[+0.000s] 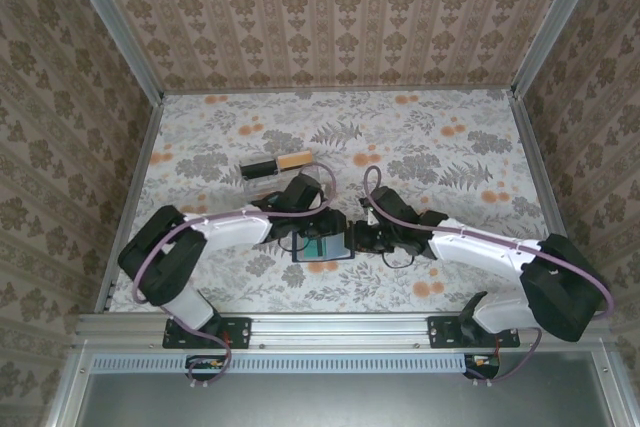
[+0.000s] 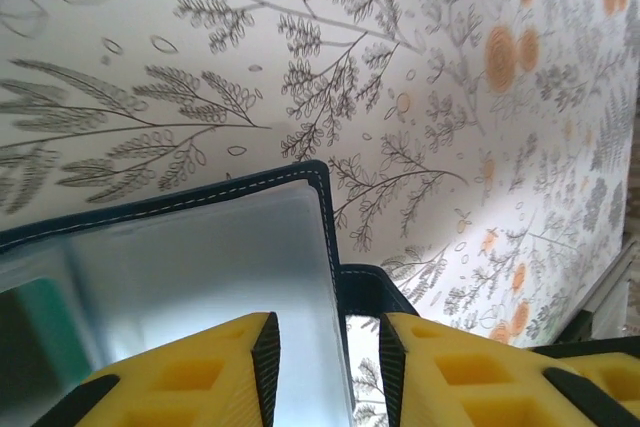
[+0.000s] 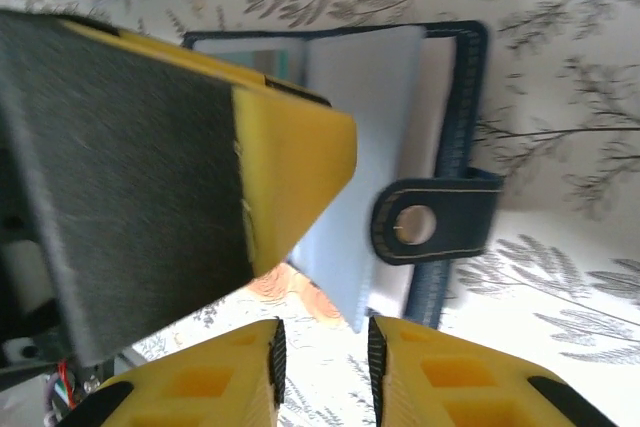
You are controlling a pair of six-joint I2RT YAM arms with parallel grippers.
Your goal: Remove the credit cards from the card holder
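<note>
The card holder (image 1: 322, 250) lies open on the flowered table between my two grippers, its grey-blue inner face (image 2: 200, 247) upward. My left gripper (image 1: 314, 229) (image 2: 330, 372) is open; its fingers straddle the wallet's navy stitched edge, with table showing in the gap. My right gripper (image 1: 358, 239) (image 3: 322, 372) is open just off the wallet's corner (image 3: 370, 97), with nothing between its fingers. The wallet's snap strap (image 3: 432, 222) sticks out sideways. A black card (image 1: 258, 169) and a tan-orange card (image 1: 294, 160) lie end to end in a clear plastic tray behind the left arm.
Something teal (image 1: 322, 245) shows inside the open wallet, also at the left of the wallet face (image 2: 30, 327). The left arm's yellow finger (image 3: 290, 157) looms over the wallet's left half. Patterned walls enclose the table (image 1: 440, 147) on three sides.
</note>
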